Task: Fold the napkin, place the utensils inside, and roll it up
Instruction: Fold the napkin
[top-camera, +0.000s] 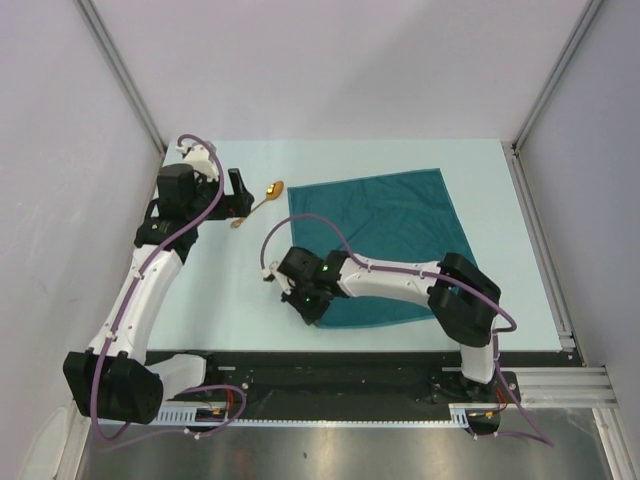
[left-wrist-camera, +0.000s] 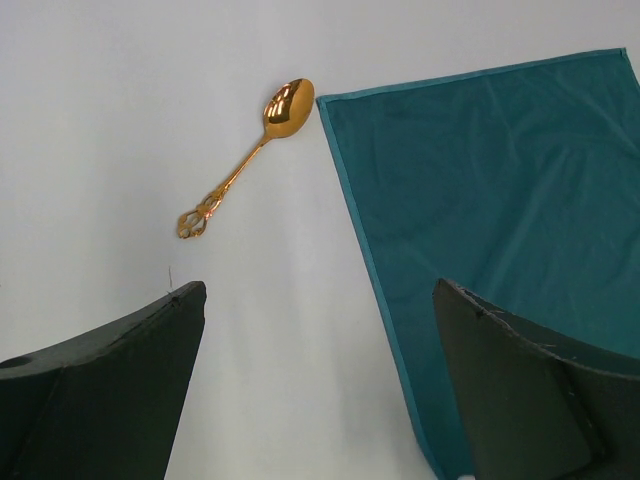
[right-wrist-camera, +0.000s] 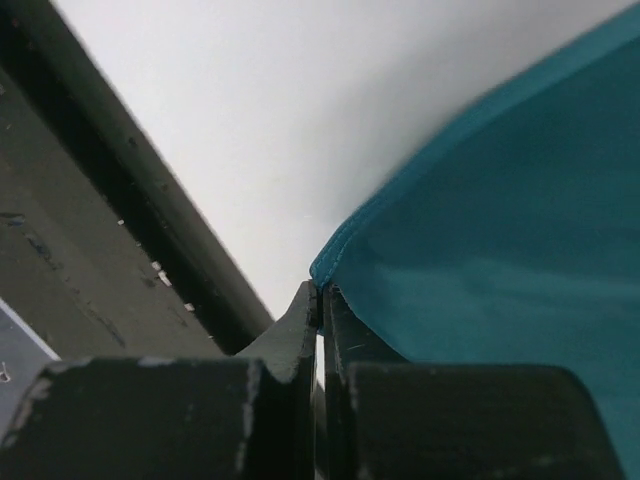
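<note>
The right pincer (right-wrist-camera: 320, 297) is shut tight on the napkin (top-camera: 390, 220), pinching its lower-left corner, low in the middle of the top view. From there the teal cloth spreads flat toward the upper right, so the fold probably means carrying this corner up across it. The left pincer (left-wrist-camera: 315, 300) stands wide apart and empty at upper left, nearer the spoon (left-wrist-camera: 245, 165). The spoon lies on the bench (top-camera: 480, 170), its bowl just beside the cloth's upper-left corner and its handle running lower left.
</note>
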